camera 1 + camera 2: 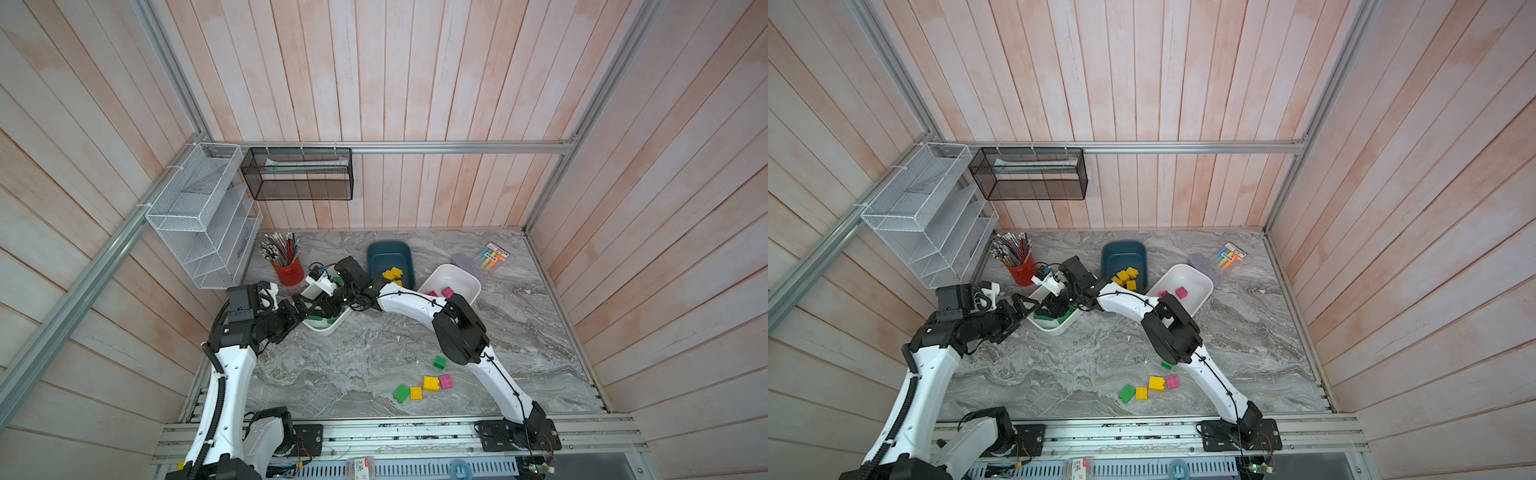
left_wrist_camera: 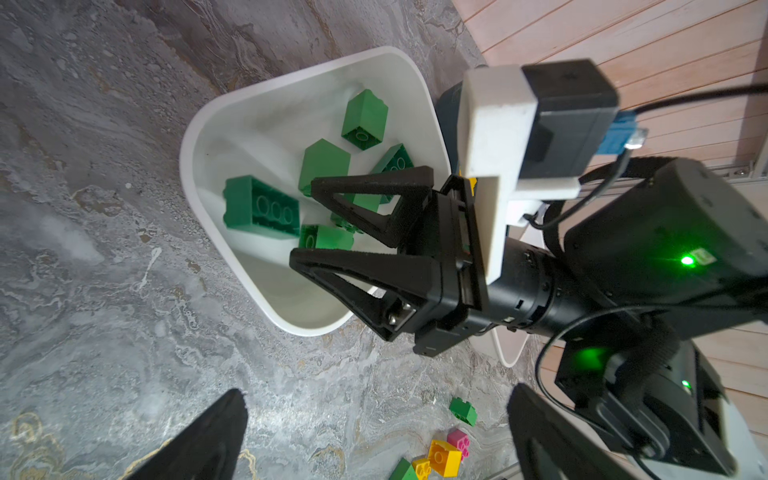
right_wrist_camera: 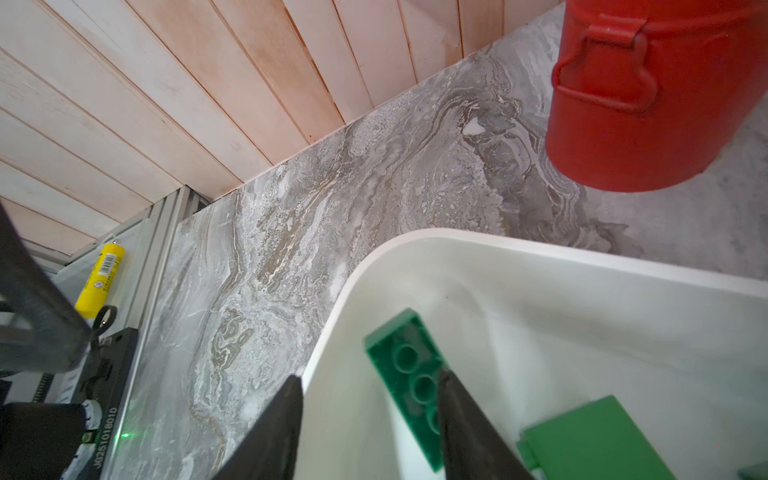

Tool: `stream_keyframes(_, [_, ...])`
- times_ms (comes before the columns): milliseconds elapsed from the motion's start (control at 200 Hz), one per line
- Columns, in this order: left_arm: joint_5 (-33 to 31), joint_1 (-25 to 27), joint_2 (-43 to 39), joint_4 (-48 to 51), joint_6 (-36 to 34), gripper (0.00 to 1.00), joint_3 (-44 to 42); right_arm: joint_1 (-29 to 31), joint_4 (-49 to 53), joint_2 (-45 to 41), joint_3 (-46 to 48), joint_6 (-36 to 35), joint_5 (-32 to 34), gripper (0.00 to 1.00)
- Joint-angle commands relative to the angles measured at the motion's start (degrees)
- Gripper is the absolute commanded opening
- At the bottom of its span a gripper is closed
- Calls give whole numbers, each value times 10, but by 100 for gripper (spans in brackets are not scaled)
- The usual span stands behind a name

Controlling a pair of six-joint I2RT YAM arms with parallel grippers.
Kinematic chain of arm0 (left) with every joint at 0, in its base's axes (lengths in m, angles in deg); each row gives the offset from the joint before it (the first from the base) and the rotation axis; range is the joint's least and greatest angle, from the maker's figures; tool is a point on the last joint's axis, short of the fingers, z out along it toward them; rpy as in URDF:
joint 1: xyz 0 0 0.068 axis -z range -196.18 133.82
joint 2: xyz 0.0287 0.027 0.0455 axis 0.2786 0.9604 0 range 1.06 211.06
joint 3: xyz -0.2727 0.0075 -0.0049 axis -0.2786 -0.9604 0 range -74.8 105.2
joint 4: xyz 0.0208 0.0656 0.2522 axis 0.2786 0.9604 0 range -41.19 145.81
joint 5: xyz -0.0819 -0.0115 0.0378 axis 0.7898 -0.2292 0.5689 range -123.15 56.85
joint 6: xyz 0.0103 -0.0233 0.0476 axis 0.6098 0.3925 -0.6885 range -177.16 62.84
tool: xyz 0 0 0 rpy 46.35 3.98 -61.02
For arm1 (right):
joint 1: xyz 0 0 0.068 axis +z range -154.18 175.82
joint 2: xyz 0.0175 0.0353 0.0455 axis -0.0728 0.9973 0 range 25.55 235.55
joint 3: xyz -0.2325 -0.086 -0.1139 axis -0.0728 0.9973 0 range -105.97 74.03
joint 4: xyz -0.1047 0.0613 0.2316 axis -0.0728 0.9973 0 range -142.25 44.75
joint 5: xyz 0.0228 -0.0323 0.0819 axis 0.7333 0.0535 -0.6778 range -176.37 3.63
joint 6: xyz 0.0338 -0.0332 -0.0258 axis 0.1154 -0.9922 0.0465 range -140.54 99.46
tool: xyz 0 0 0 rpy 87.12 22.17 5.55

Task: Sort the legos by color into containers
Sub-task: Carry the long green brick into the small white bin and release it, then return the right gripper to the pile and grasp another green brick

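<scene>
Closest to the near edge of the desk (image 1: 332, 374), right of its middle, five loose legos lay in a small scatter. A green brick (image 1: 401, 393) sat just beside a small yellow brick (image 1: 416, 392). A larger yellow brick (image 1: 431, 383) sat just beside a pink brick (image 1: 446, 381), and a second green brick (image 1: 439, 362) lay a little farther in.

Farther in, toward the left edge, stood a white tub (image 1: 330, 329) holding only green bricks. Among them was a long dark green brick (image 2: 262, 208), lying with its hollow underside showing. The left fingers (image 2: 216, 436) hung at the near-left end of this tub, spread wide and gripping nothing. The right arm (image 1: 415, 305) reached across the middle, and the right fingers (image 2: 328, 189) pointed down into the same tub. They were partly parted with nothing held between them, and the long dark green brick lay on the tub floor just past their tips.

Beyond that, near the middle of the far edge, a dark teal tub (image 1: 388, 251) held a cluster of yellow bricks (image 1: 392, 274) at its near end. Just right of it, a second white tub (image 1: 457, 276) held two pink bricks (image 1: 447, 291).

Toward the far left corner, a red cup (image 1: 289, 272) full of pencils stood near the first tub. Toward the far right corner lay a pack of highlighters (image 1: 494, 254) with a pale lilac case (image 1: 467, 264) beside it.
</scene>
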Motion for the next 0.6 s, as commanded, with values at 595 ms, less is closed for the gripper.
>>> stream_keyframes(595, [36, -2, 14, -37, -8, 100, -30, -46, 207, -566, 559, -177, 118, 66])
